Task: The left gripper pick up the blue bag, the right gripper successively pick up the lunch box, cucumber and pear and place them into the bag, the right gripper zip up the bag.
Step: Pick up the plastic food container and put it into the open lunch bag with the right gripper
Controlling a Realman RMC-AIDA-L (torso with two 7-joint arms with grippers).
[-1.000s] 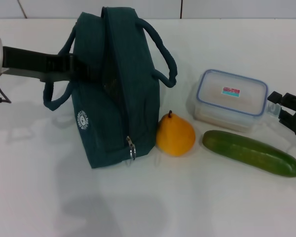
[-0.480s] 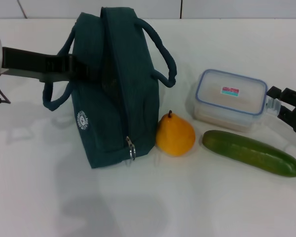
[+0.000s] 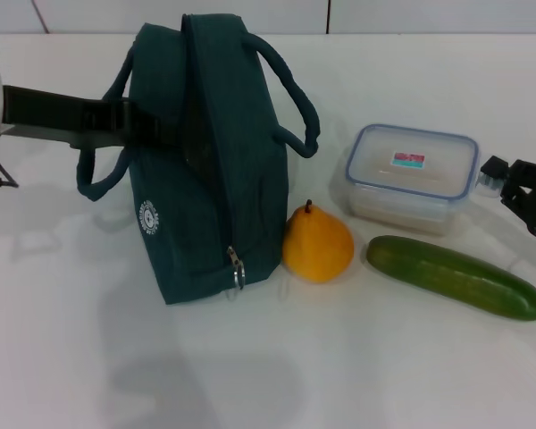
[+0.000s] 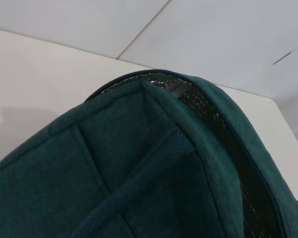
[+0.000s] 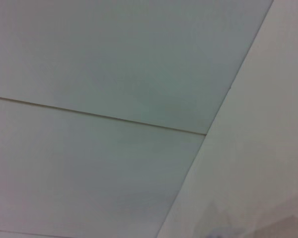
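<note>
Clear plastic lunch box [image 3: 411, 179] sits right of center, right gripper [image 3: 505, 183] clamped on its right-hand tab, I'd say. Lift it level. Left gripper [image 3: 134, 125] at the blue bag [image 3: 205, 152], jaws hidden, can't tell.

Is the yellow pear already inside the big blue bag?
No, the yellow-orange pear sits on the white table beside the dark teal-blue fabric bag, between it and the long green cucumber.
</note>
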